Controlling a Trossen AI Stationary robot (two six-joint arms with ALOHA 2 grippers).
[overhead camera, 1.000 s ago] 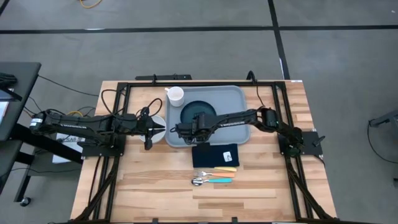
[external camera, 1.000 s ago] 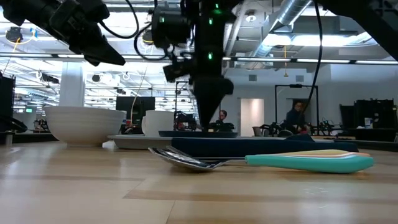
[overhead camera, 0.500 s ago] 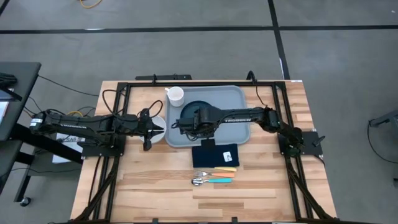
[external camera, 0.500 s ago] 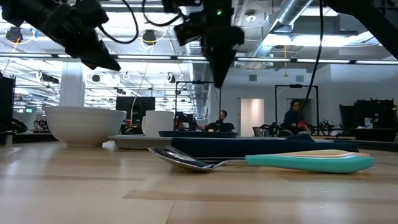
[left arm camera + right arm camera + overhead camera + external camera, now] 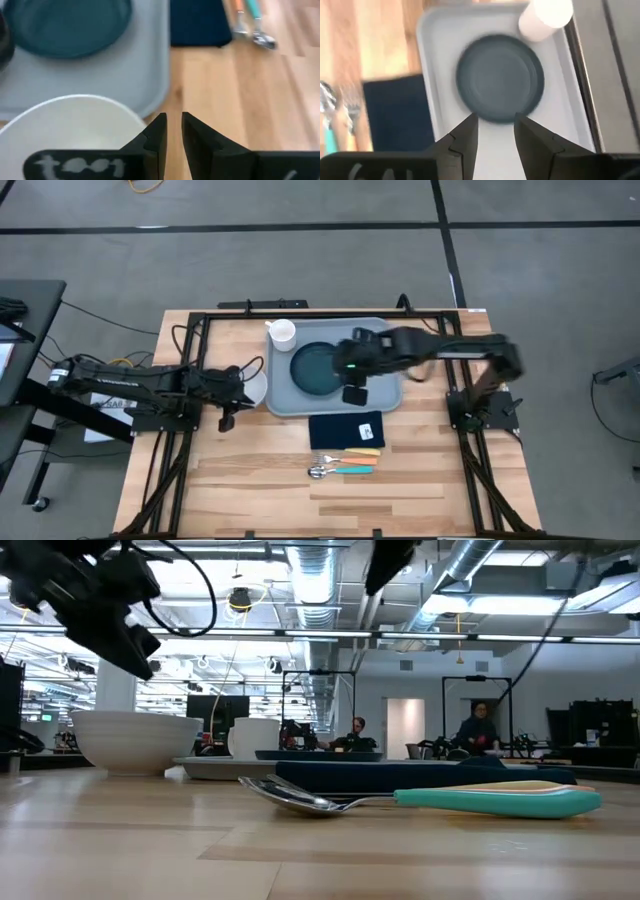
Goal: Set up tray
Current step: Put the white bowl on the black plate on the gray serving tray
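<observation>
you're looking down on a wooden table (image 5: 250, 470). the tray (image 5: 385, 395), wide and grey-blue, lies at the far middle, holding a dark teal plate (image 5: 318, 367) and a white cup (image 5: 283, 332) at its far left corner. your right gripper (image 5: 495, 131) hovers above the tray, fingers apart, grasping nothing. your left gripper (image 5: 171, 131) sits beside a white bowl (image 5: 65, 127) just left of the tray, fingers nearly together and empty. a navy napkin (image 5: 346, 429) and cutlery (image 5: 345, 461) lie nearer.

A smooth matt plastic tray (image 5: 385, 340), a planked wooden bench (image 5: 250, 470) and a glossy metal spoon (image 5: 300, 798) are seen
</observation>
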